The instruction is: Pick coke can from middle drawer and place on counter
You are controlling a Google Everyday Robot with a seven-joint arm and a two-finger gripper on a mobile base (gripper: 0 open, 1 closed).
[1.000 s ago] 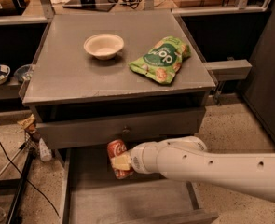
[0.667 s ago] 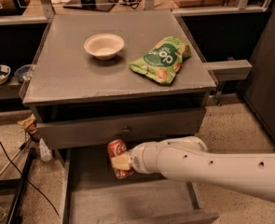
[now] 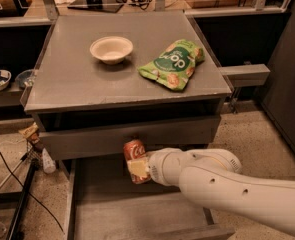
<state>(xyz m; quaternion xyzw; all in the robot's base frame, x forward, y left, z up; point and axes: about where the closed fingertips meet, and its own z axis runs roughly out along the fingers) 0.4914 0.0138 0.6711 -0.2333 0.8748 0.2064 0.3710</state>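
Leftward on the counter (image 3: pixel 72 84) sits a white bowl (image 3: pixel 111 49). Below the counter's front edge, over the pulled-out middle drawer (image 3: pixel 107 214), the coke can (image 3: pixel 133 149) stands roughly upright, just in front of the upper drawer front (image 3: pixel 87 141). The gripper (image 3: pixel 138 168) clamps it, jaws closed on its lower half. Further right a green snack bag (image 3: pixel 173 64) lies on the counter, and the white arm (image 3: pixel 227 184) reaches in from the lower right.

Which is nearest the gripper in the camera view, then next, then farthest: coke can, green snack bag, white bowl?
1. coke can, held in the gripper over the middle drawer.
2. green snack bag, right side of the counter.
3. white bowl, farther back, left.
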